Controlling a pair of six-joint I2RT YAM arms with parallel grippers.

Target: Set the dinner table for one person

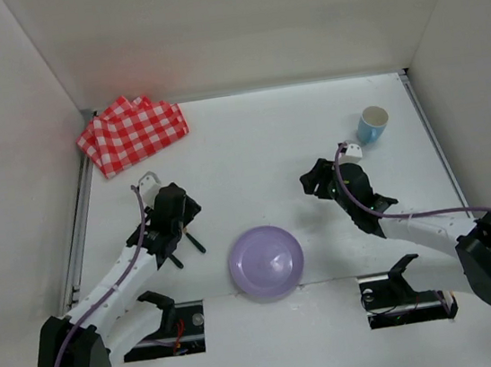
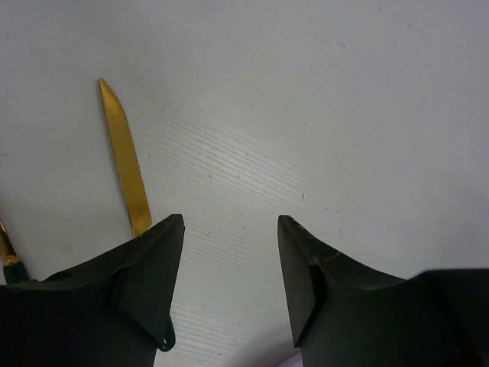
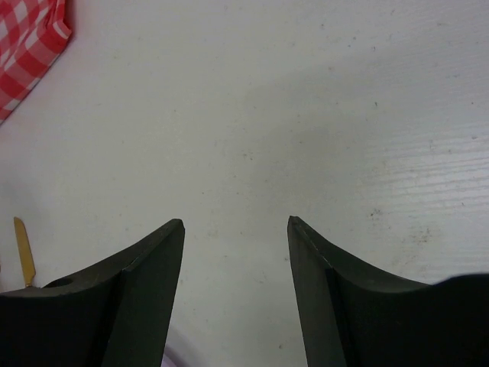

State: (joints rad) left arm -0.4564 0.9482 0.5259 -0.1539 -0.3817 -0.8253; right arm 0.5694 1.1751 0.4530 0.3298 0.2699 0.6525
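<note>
Top external: dinner table [image 1: 259, 145] spans the view beneath both arms.
Left gripper [image 2: 231, 222]: fingers parted, nothing held; gold knife [image 2: 124, 157] lies just left.
Right gripper [image 3: 235, 222]: fingers parted, nothing held.

Robot lab cell: plain white walls [image 1: 234, 31] box in a railed tabletop [image 1: 259, 145] (two arm bases [image 1: 70, 360] bolted on).

- Top external looks down from high above the near edge over the whole dinner table [image 1: 312, 138].
- Both wrist cameras sit close above it, sharing the gold knife [image 2: 127, 164].
</note>
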